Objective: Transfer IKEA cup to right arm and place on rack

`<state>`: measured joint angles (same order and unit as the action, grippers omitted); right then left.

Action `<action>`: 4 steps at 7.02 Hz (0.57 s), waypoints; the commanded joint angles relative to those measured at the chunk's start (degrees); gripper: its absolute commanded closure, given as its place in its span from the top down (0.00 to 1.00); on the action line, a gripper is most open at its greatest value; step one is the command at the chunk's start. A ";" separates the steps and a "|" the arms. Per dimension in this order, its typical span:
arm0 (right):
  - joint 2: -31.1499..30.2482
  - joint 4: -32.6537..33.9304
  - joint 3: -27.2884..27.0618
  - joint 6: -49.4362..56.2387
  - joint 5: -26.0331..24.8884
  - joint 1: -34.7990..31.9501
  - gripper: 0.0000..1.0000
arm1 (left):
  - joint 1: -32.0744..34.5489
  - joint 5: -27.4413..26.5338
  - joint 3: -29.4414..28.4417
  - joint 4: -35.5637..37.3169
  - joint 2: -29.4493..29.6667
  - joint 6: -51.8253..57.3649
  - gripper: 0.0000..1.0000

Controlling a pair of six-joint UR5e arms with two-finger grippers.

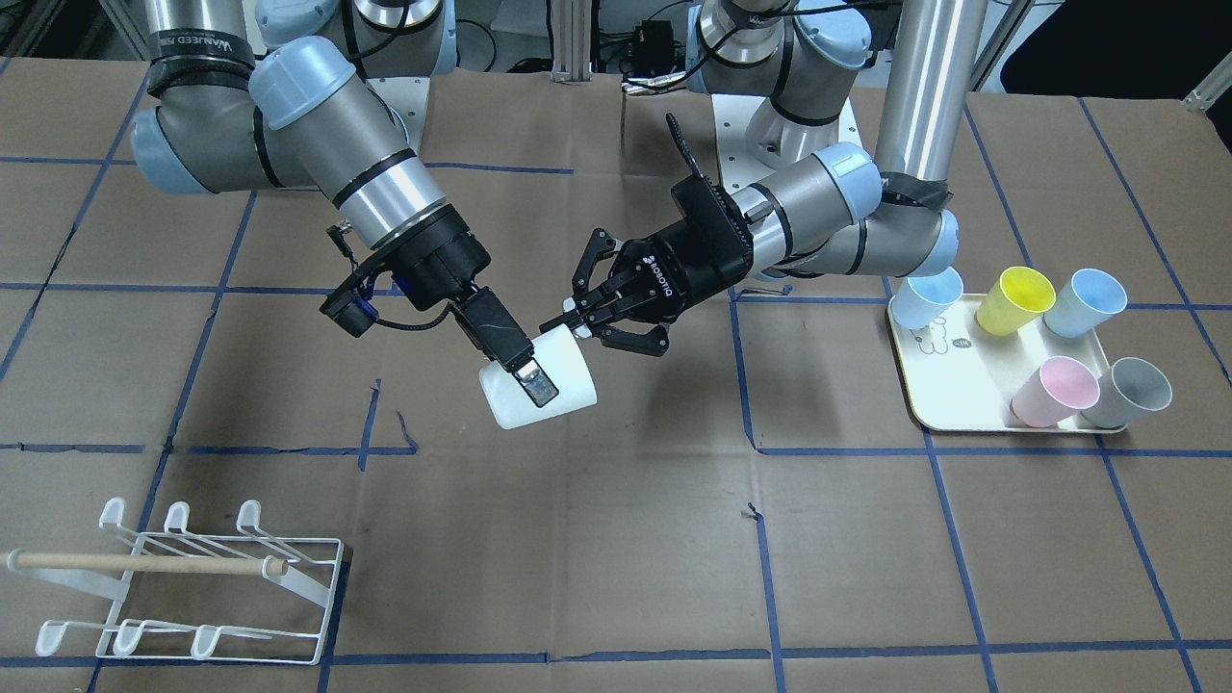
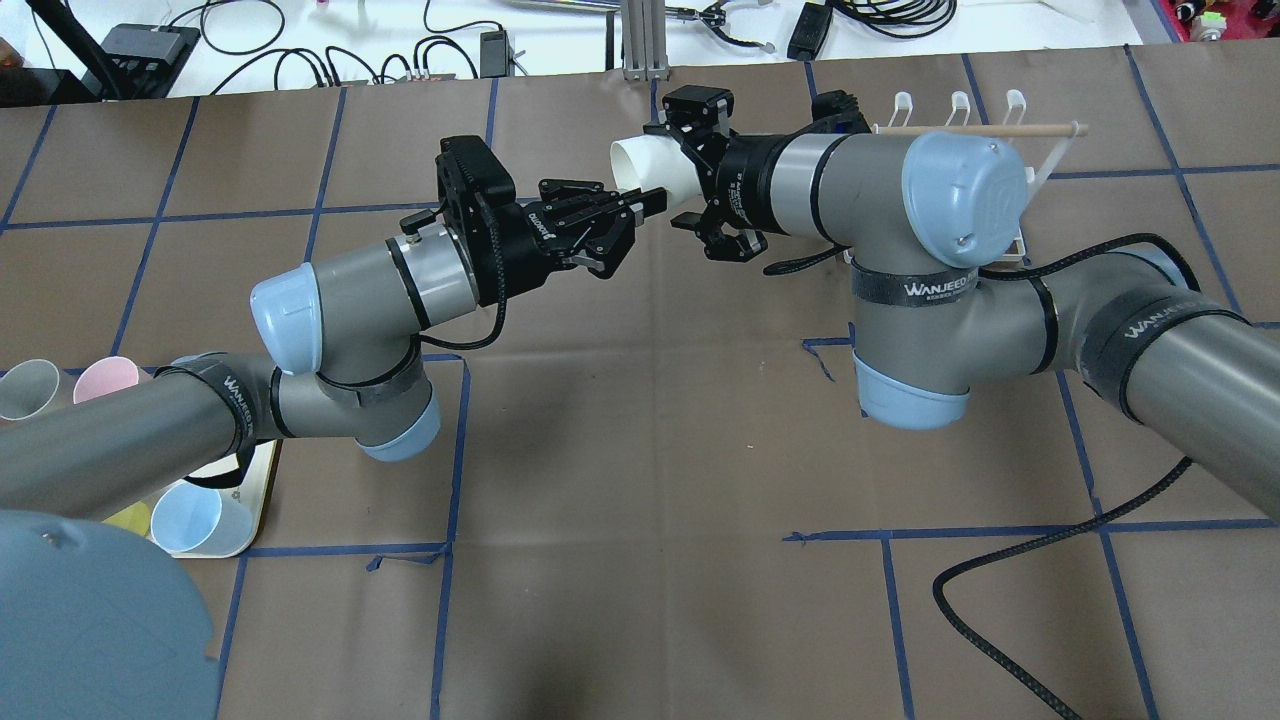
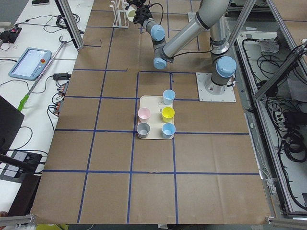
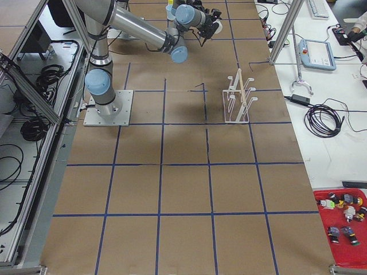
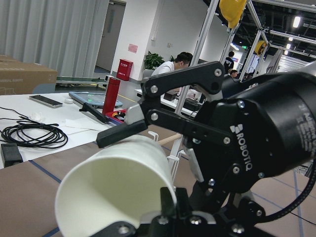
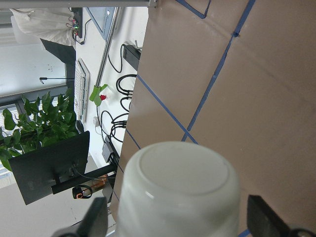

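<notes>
Rack [image 1: 144,564]: nearest to me in the front view, at the lower left of the frame and well apart from the handover. My worry there comes later. The prongs are narrow targets, and a cup gripped askew could catch on one or glance off onto the table [image 1: 616,539].
Cup [image 1: 570,366]: white, in the air at the middle of the frame, between the two tools and off the table. If it slips here, I expect it to drop and roll.
Right tool [image 1: 537,387]: straddles the cup's wall, with one grey pad lying flat on it. Its wrist view shows thin dark slivers on either side of the cup, but it is not clamped yet.
Left tool [image 1: 606,325]: the black claw grips the cup at the mouth end, one finger over the rim and another under it. I judge timing to be the main hazard. If this claw lets go before the right pads bite, the cup falls. If both arms pull while clamped, the cup could twist or pop free.
Cup mouth: points toward the left tool, to the frame's right. The closed base faces the right wrist camera.
Cup axis: close to level, running from lower left to upper right in the front view. As far as I can tell, the base end sits a little lower.
</notes>
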<state>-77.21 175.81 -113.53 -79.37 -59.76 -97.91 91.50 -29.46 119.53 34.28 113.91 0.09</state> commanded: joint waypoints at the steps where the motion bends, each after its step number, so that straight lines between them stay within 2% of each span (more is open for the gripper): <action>1: 0.57 0.32 0.32 0.09 -0.18 0.00 0.99 | 0.00 -0.07 -0.09 0.00 0.00 -0.96 0.06; 2: 0.57 0.41 0.32 0.17 -0.36 0.00 0.97 | 0.00 -0.15 -0.09 0.00 0.00 -0.97 0.06; 4: 0.57 0.32 0.32 0.35 0.25 0.00 0.73 | 0.00 -0.07 -0.09 0.09 0.00 -1.05 0.06</action>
<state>-76.66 176.14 -113.21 -79.08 -59.91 -97.88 91.50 -29.55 119.45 34.30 113.91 -0.91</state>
